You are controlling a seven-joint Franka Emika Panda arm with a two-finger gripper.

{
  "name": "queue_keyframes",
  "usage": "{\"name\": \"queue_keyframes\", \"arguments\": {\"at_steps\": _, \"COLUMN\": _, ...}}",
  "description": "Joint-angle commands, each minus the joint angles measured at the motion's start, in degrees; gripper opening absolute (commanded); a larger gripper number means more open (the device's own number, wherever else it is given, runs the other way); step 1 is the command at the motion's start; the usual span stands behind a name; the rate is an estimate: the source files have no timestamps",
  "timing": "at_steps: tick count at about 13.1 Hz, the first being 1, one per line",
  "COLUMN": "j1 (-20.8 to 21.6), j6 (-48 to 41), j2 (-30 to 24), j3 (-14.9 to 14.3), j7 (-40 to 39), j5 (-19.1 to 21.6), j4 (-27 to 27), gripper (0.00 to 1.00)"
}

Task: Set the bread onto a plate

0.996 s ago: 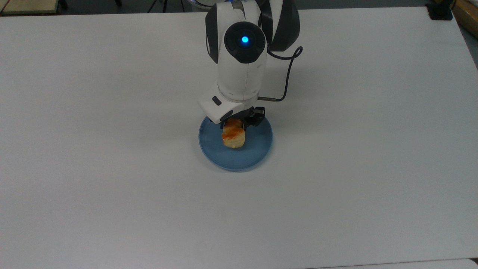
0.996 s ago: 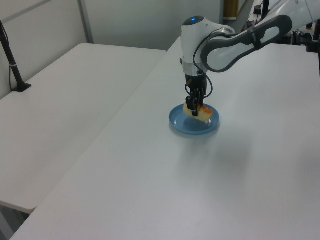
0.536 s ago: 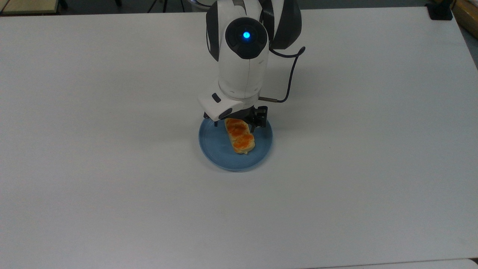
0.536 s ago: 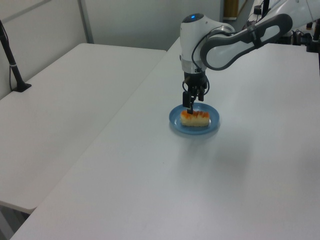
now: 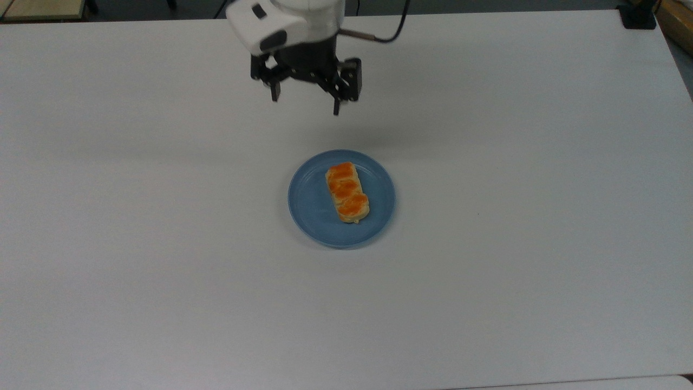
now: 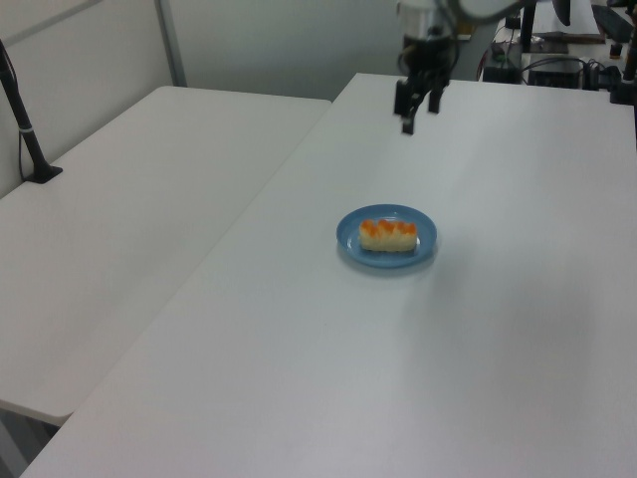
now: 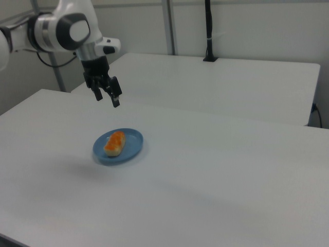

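In the top view, the claw [image 5: 305, 103] hangs up-left with fingers apart, holding nothing, well clear of the plate [image 5: 311, 208] on the white counter [image 5: 514, 216]. The bread [image 5: 347, 192] lies flat on it; the task looks done.

The gripper [image 5: 306, 104] hangs in the air with its two dark fingers [image 5: 337, 105] pointing down and spread apart, nothing between them. In the right view the gripper [image 7: 107, 96] sits below a white wrist, and the white-and-grey arm [image 7: 56, 30] reaches in from the right view's upper left. In the left view the gripper [image 6: 416, 112] hangs near the top edge.
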Motion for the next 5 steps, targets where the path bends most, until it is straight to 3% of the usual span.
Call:
{"name": "queue_keyframes", "arguments": {"at_steps": 1, "j1": -1.38, "j6": -6.49, "j2": -6.4, "j3": -0.42, "j7": -3.83, "j5": -0.71, "j4": -4.16, "gripper": 1.0}}
{"name": "queue_keyframes", "arguments": {"at_steps": 5, "j1": -1.65, "j6": -6.68, "j2": -7.2, "j3": -1.13, "j7": -4.11, "j5": -0.62, "j4": -4.25, "gripper": 1.0}}
